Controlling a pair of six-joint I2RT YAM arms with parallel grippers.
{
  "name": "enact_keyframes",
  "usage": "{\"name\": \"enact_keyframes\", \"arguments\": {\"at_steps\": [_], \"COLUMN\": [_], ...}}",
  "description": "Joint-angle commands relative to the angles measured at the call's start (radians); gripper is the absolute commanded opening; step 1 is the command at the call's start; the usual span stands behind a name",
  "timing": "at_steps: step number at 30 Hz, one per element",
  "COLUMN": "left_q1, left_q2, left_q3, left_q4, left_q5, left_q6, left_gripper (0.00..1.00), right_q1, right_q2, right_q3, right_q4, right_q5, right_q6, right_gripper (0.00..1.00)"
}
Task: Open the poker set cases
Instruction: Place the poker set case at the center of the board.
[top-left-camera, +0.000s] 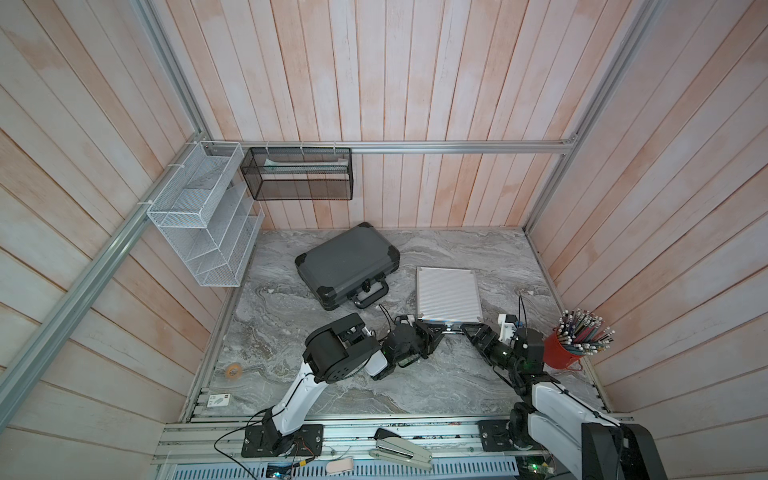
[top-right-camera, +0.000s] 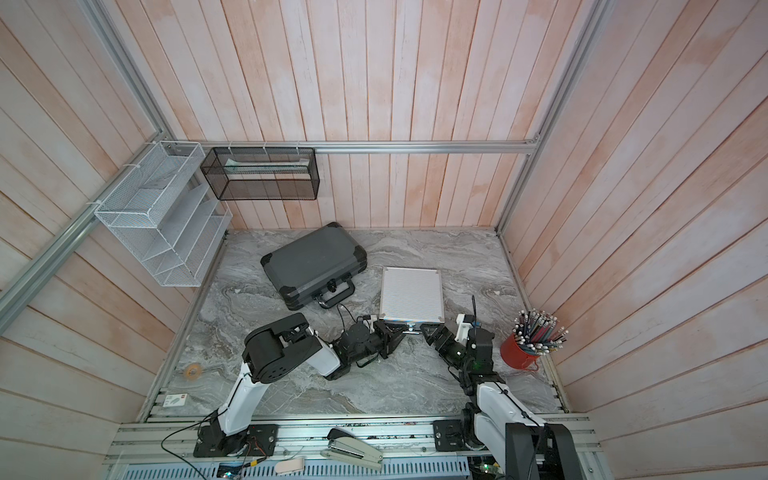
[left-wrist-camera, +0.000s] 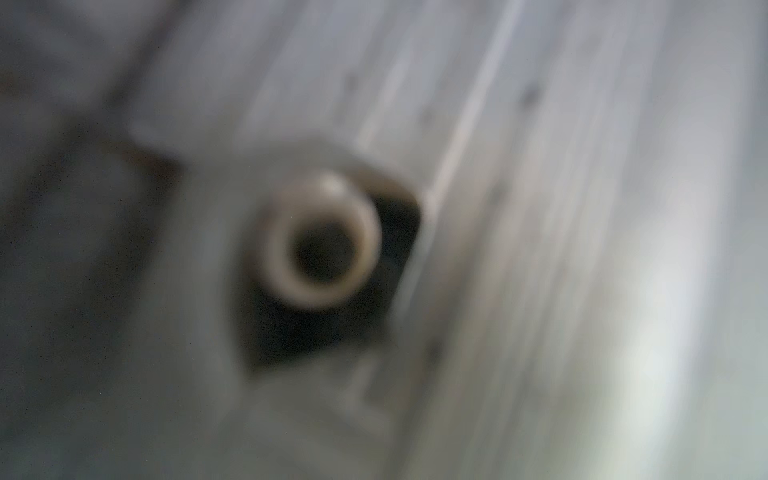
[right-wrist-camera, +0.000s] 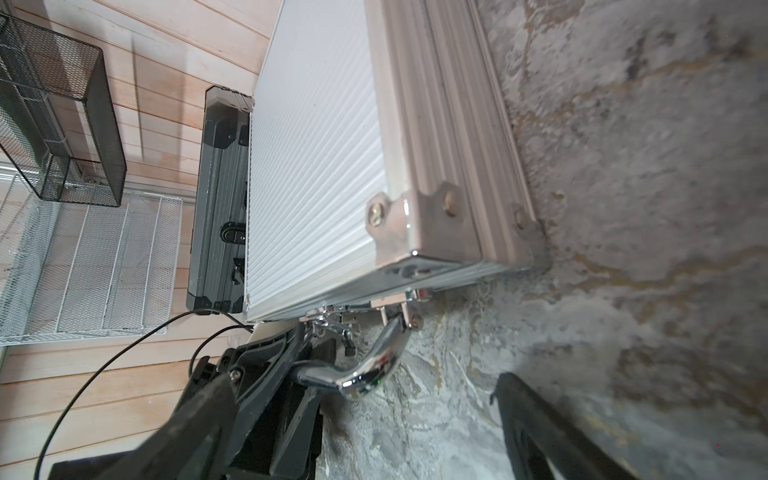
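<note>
Both poker set cases lie flat with lids down. The larger dark grey case (top-left-camera: 347, 266) (top-right-camera: 313, 259) sits at the back, handle toward me. The ribbed silver case (top-left-camera: 448, 296) (top-right-camera: 411, 294) (right-wrist-camera: 316, 174) lies to its right. My left gripper (top-left-camera: 434, 334) (top-right-camera: 394, 332) presses against the silver case's front edge by the chrome handle (right-wrist-camera: 365, 365); its fingers (right-wrist-camera: 266, 353) surround the handle's end. The left wrist view is a blurred close-up of silvery metal with a ring (left-wrist-camera: 322, 245). My right gripper (top-left-camera: 471, 330) (right-wrist-camera: 365, 415) is open, just off the case's front right corner.
A red cup of pencils (top-left-camera: 569, 349) stands just right of the right arm. A white wire rack (top-left-camera: 199, 224) and a black mesh basket (top-left-camera: 297, 174) hang on the walls. A tape roll (top-left-camera: 234, 370) lies front left, a stapler (top-left-camera: 401, 451) on the front rail.
</note>
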Motion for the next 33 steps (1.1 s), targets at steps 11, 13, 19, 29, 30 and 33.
{"name": "enact_keyframes", "arguments": {"at_steps": [11, 13, 19, 29, 30, 33], "left_q1": [-0.009, -0.01, -0.01, -0.005, -0.004, 0.002], "left_q2": [-0.025, -0.045, -0.084, -0.203, -0.212, -0.246], "left_q3": [-0.068, -0.077, -0.114, -0.142, -0.141, -0.141], "left_q4": [-0.118, -0.149, -0.188, -0.312, -0.325, -0.371], "left_q5": [0.018, 0.018, 0.025, -0.011, -0.012, -0.021], "left_q6": [0.036, 0.049, 0.06, 0.161, 0.171, 0.212], "left_gripper": [0.5, 0.53, 0.59, 0.67, 0.68, 0.7], "right_q1": [-0.004, -0.005, -0.004, 0.036, 0.048, 0.096], "right_q2": [-0.043, -0.047, -0.053, -0.079, -0.081, -0.083], "right_q3": [0.046, 0.046, 0.05, 0.072, 0.073, 0.076], "right_q4": [-0.072, -0.078, -0.074, -0.091, -0.091, -0.082], "right_q5": [0.008, 0.007, -0.015, -0.006, 0.002, 0.05], "right_q6": [-0.08, -0.084, -0.103, -0.151, -0.152, -0.154], "right_gripper": [0.98, 0.98, 0.98, 0.97, 0.96, 0.96]}}
